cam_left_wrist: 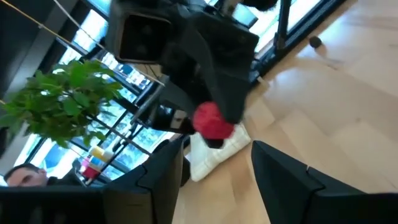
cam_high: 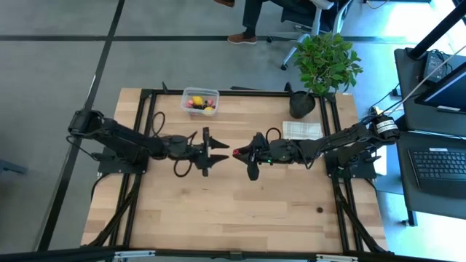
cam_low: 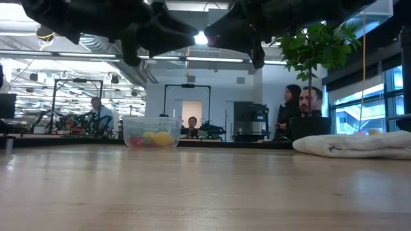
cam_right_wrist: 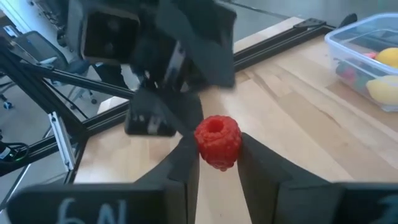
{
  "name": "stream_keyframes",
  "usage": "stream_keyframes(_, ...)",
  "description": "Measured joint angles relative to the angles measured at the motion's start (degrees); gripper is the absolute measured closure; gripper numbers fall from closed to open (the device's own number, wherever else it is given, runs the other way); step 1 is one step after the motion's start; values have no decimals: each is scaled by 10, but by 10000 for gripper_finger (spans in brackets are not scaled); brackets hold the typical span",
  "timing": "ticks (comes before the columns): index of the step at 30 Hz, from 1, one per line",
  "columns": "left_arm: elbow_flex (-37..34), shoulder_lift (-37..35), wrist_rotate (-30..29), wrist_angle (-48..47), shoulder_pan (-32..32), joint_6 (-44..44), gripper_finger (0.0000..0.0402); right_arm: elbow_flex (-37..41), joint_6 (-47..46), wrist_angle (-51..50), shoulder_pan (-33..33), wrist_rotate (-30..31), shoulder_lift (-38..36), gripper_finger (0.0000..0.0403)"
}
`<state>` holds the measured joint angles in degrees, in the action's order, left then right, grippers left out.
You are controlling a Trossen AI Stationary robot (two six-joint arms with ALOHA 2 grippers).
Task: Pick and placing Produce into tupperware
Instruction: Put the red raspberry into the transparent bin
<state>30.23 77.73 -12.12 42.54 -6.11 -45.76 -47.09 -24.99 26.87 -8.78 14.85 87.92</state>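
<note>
Two grippers meet nose to nose mid-table: the right gripper [cam_right_wrist: 214,163] pinches a red raspberry [cam_right_wrist: 217,141] between its fingertips, and the left gripper [cam_left_wrist: 214,165] faces it with jaws spread, not touching the berry as far as I can tell. Farther back, the clear tupperware [cam_high: 199,101] holds yellow and red produce [cam_high: 208,110] near the table's far edge, with a potted plant [cam_high: 326,62] past the far right corner

The right gripper [cam_right_wrist: 219,163] pinches a red berry [cam_right_wrist: 218,141]; the left gripper [cam_right_wrist: 163,106] faces it, the tub [cam_right_wrist: 364,59] beyond.
</note>
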Motion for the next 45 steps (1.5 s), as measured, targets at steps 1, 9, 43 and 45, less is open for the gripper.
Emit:
stream_keyframes(1,3,10,0,1,0,0,217,0,0,2,0,0,0,310)
stream_keyframes(9,47,92,-17,19,0,-25,215,1,4,-7,0,-2,0,310)
stream_keyframes(43,57,98,3,58,-3,-23,241,0,2,-18,0,-1,-1,310)
stream_keyframes(45,57,98,1,58,-3,-24,247,0,2,-15,0,-1,-1,310)
